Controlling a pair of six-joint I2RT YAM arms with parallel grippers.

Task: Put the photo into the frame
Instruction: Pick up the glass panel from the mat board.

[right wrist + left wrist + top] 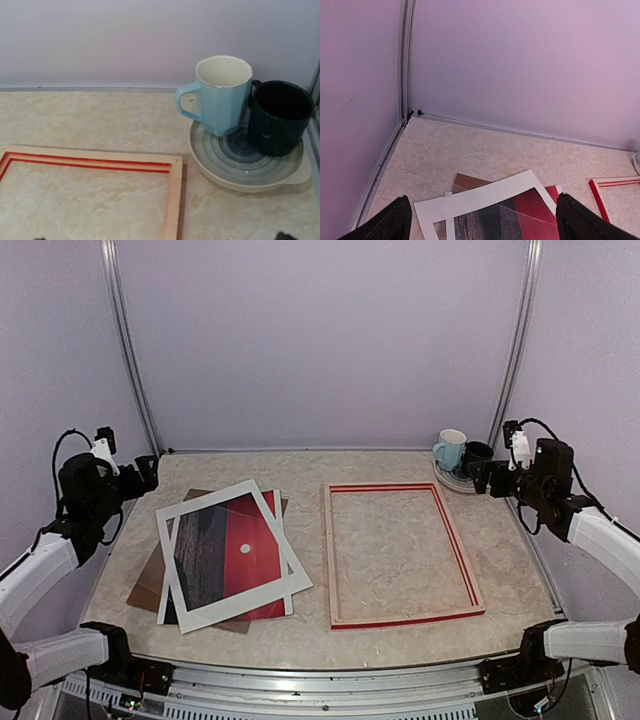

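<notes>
Both gaping wide and empty, left gripper (140,476) and right gripper (480,477). The photo (245,550) lies left of the frame (405,619), under the white mat (205,498); one pinch may drag both.

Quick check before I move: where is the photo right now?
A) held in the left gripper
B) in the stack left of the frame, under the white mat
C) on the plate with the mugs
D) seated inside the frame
B: the photo shows through the opening of the white mat in the stack left of the frame, which encloses only tabletop.
</notes>
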